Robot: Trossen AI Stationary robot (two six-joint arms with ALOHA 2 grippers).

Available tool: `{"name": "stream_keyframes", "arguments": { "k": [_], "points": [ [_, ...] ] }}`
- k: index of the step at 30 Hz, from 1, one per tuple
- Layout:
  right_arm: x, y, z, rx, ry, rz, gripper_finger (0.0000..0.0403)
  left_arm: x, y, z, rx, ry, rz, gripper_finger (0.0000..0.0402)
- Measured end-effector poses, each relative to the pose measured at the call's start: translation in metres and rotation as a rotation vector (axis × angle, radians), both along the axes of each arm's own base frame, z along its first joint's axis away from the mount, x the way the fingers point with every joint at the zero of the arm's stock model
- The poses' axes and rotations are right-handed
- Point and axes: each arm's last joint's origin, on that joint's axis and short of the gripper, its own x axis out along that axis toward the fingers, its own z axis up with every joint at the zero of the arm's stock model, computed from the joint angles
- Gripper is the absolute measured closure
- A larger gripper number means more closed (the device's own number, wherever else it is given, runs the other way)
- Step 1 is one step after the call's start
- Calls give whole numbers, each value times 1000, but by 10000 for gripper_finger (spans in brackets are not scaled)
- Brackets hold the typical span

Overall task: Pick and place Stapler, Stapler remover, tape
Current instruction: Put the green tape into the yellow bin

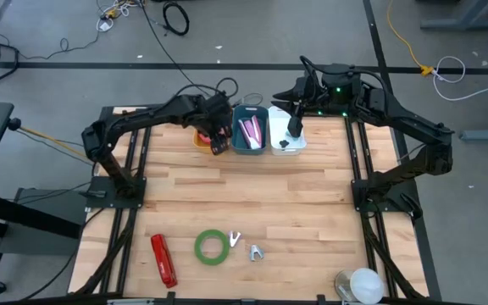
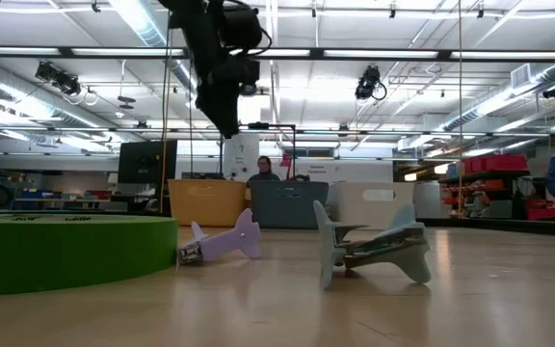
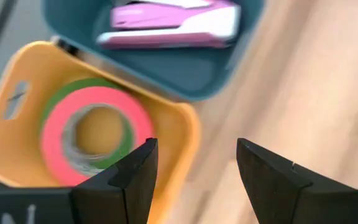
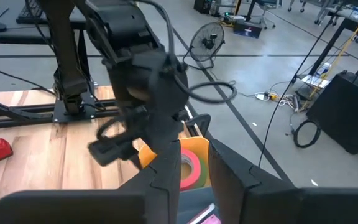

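Left gripper [image 1: 219,146] hangs over the yellow bin [image 1: 200,138], jaws open, empty; pink tape [image 3: 95,134] lies on green tape there; pink stapler [image 1: 251,131] in the blue bin [image 1: 250,146]; right gripper [image 1: 294,129] above the white bin [image 1: 288,145], jaws nearly closed, holding nothing visible; mid-counter [image 1: 252,191] bare; green roll [image 1: 212,246], red stapler [image 1: 163,259], removers [image 1: 255,252] near the front edge; no legible writing.

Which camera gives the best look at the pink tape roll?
The left wrist view: the pink tape roll is large at its left, lying on a green one in the yellow bin. The right wrist view shows much of it, but smaller, the high view a speck, the low view nothing.
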Motion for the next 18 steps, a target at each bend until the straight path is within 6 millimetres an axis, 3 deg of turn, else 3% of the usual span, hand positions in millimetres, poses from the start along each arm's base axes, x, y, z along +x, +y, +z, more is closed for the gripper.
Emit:
{"name": "stream_keyframes", "arguments": {
  "k": [8,18],
  "points": [
    [-1,1,-3,27,21,3,321,-6,-29,20,-82,-73,-77,181],
    [-1,2,-4,68,29,-9,321,-4,-88,34,-90,-77,-262,181]
  ]
}}
